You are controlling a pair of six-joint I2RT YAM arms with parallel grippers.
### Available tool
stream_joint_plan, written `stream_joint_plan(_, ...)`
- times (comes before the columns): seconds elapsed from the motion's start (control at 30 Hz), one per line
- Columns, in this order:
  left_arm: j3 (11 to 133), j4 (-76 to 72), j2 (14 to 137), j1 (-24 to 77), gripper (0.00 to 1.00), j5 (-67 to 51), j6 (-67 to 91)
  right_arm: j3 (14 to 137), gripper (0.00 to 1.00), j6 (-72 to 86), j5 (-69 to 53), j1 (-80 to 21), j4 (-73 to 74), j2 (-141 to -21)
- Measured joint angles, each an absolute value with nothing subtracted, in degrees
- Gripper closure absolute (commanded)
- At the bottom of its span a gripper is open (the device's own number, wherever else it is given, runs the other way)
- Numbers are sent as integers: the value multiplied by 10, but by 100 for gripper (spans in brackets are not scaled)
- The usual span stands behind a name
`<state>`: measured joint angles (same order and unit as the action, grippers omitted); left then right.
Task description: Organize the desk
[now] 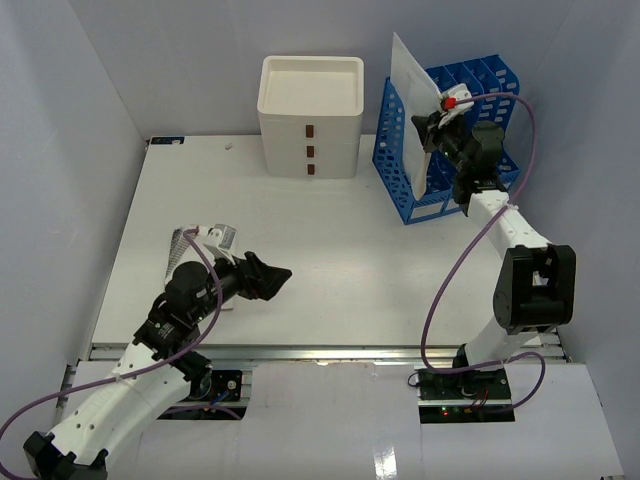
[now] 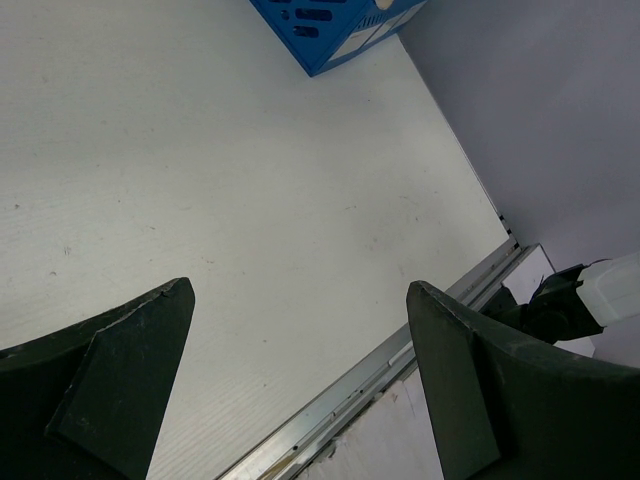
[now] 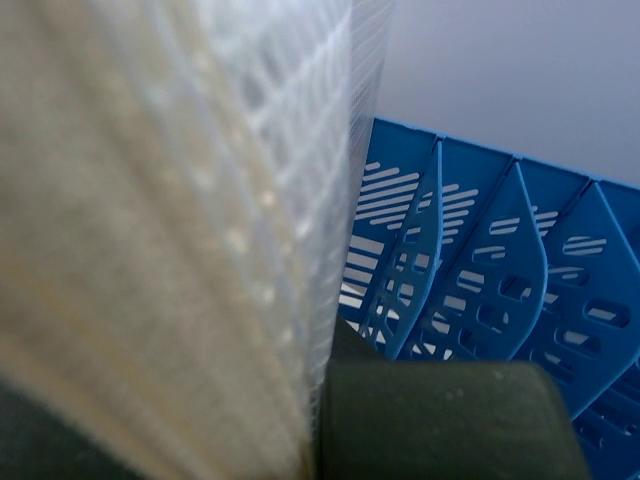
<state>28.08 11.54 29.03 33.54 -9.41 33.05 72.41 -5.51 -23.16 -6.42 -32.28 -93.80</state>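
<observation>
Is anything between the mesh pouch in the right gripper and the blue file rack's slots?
Nothing visible. The right gripper holds the mesh pouch upright at the blue file rack's left end; slots in view look empty.

Overall light: bright, even and diffuse, falling from above onto the desk [image 1: 330,250]; no hard beam shows.
Shadows: pale and soft-edged all over the desk.
Glare: the top of the cream drawer box [image 1: 311,85] at the desk's far edge nearly washes out to white.
Walls around the desk: a dimmer, cool grey.
Top view: crisp across the whole desk.
Left wrist view: the desk surface is sharp enough to show specks; the two fingers [image 2: 110,390] of the left gripper [image 2: 300,290] are near-black with little detail.
Right wrist view: the mesh sheet [image 3: 170,200] sits against the lens, milky and heavily blurred; the blue rack [image 3: 480,270] behind it is soft but readable.
</observation>
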Motion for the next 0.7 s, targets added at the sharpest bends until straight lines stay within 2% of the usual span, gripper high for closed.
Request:
stream_joint_plan(0.4,281,116,308,335,2,-94,324,686,92,-55,-253,-60,-429,-943)
stream_joint_plan(0.5,281,116,310,335,2,-94,323,693,87,-56,-253,-60,-438,-956)
stream_joint_plan(0.7,281,118,316,335,2,-86,318,694,29,-55,-263,-60,-452,-973)
